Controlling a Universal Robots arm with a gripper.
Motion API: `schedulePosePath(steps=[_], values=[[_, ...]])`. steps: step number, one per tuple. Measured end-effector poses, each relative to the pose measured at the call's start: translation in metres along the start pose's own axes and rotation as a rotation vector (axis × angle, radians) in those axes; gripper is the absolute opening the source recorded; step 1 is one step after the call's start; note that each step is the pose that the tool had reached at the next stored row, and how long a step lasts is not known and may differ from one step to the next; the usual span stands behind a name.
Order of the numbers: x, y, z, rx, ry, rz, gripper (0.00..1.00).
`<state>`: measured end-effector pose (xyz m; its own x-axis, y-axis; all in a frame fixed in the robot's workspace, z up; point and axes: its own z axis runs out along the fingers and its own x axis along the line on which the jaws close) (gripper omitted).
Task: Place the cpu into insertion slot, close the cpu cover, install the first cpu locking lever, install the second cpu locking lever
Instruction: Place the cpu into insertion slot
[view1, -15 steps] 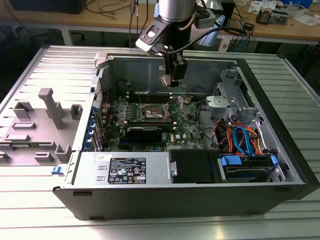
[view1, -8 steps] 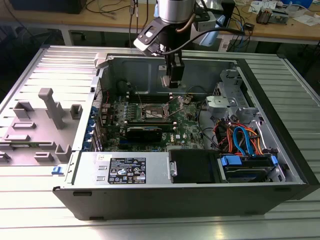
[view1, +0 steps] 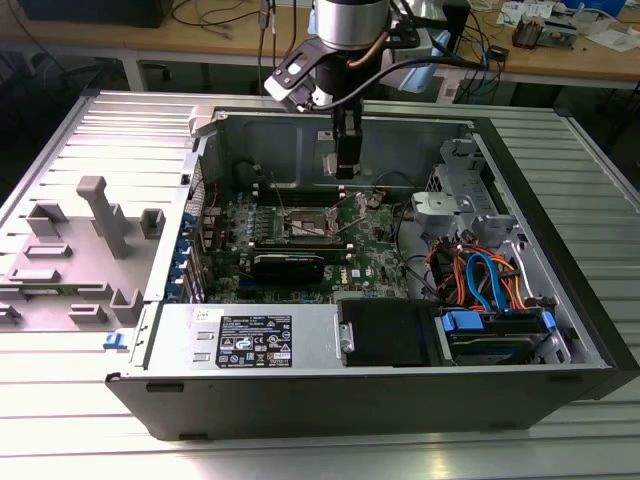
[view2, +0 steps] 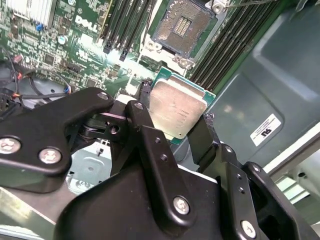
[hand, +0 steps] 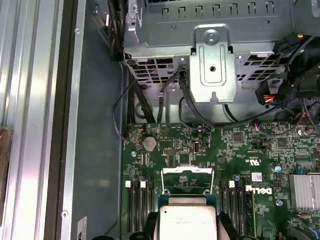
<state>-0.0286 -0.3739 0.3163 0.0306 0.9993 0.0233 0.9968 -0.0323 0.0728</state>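
In the exterior view the gripper (view1: 345, 172) hangs over the open computer case (view1: 350, 400), above the green motherboard (view1: 370, 262) and near the insertion slot (view1: 310, 222). What sits between its tips is too small to tell here. In the second wrist view the matt black fingers (view2: 202, 137) are clamped on two opposite edges of the cpu (view2: 177, 110), a flat square with a brushed silvery lid on a thin green base. It is held clear of the board and apart from the slot, which lies open. The slot's dark contact field is bare inside a shiny steel surround, with rows of narrow black memory slots (view2: 125, 25) on either side. In the first wrist view the chip sits level between the fingers. Just beyond it a thin silvery frame stands up from the board, which I take to be the cpu cover (hand: 188, 172), raised. A pressed-metal drive cage (hand: 212, 65) and loose black cables (hand: 187, 100) lie further on. The step in hand looks like carrying the chip to the slot. To do it well, I judge, the chip must be kept flat and square to the surround and lowered straight, without sliding over the fine contacts. It must also be kept clear of the upright cover and be let go only once seated flush.
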Motion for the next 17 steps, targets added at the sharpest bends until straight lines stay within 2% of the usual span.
schedulePosePath(steps=[17], values=[[0.0, 0.0, 0.0001, -0.0003, -0.001, 0.014, 0.55]])
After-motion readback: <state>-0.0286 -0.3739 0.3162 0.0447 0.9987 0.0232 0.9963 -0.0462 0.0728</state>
